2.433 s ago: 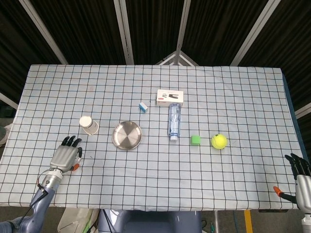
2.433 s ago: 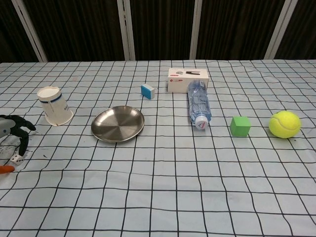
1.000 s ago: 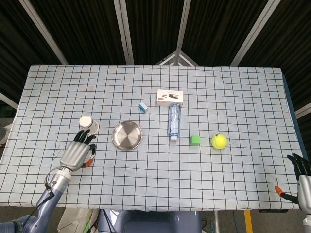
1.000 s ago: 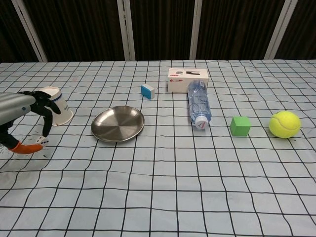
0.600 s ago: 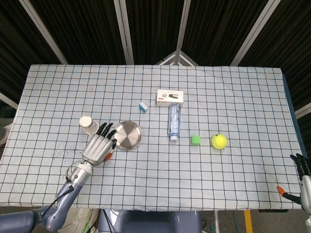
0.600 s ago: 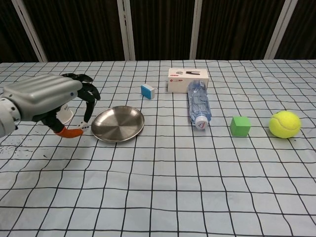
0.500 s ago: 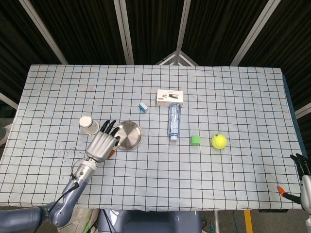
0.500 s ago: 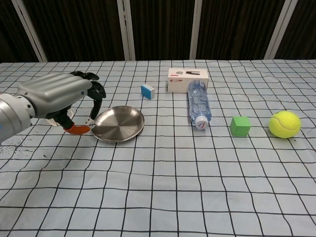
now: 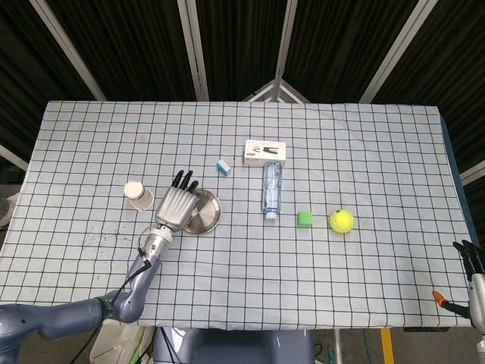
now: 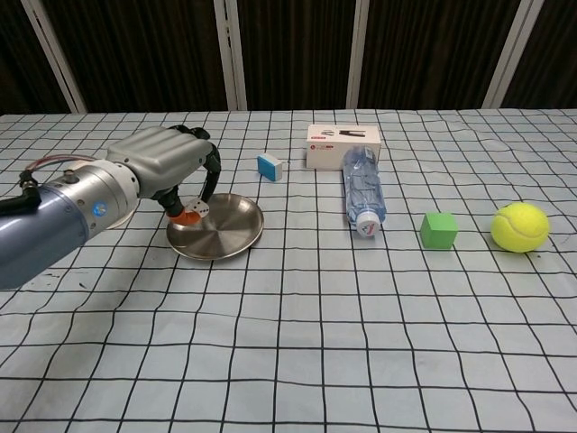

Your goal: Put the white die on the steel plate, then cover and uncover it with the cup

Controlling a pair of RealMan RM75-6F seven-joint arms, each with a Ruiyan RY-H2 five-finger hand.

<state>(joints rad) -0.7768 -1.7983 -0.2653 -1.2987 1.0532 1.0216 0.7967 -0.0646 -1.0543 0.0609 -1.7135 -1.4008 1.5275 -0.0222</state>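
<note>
The steel plate [image 9: 206, 216] [image 10: 225, 233] lies left of the table's centre. My left hand [image 9: 176, 206] [image 10: 171, 167] hovers over the plate's left part, palm down. It pinches the small white die [image 10: 199, 208] between its orange thumb tip and a finger, just above the plate's left rim. In the head view the hand hides the die. The white paper cup [image 9: 139, 195] stands upside down left of the plate; my forearm hides it in the chest view. My right hand [image 9: 474, 277] sits off the table's front right corner, fingers apart and holding nothing.
Behind the plate are a small blue-and-white block [image 9: 223, 166] [image 10: 270, 167] and a white box [image 9: 264, 152] [image 10: 343, 146]. A water bottle [image 9: 272, 189] [image 10: 364, 191] lies right of the plate, then a green cube [image 9: 305, 219] [image 10: 438, 229] and a tennis ball [image 9: 341, 221] [image 10: 520, 226].
My left hand picked the die up from the table's front left and carried it right and forward, past the cup, to above the plate's left rim. The right hand barely moved.
</note>
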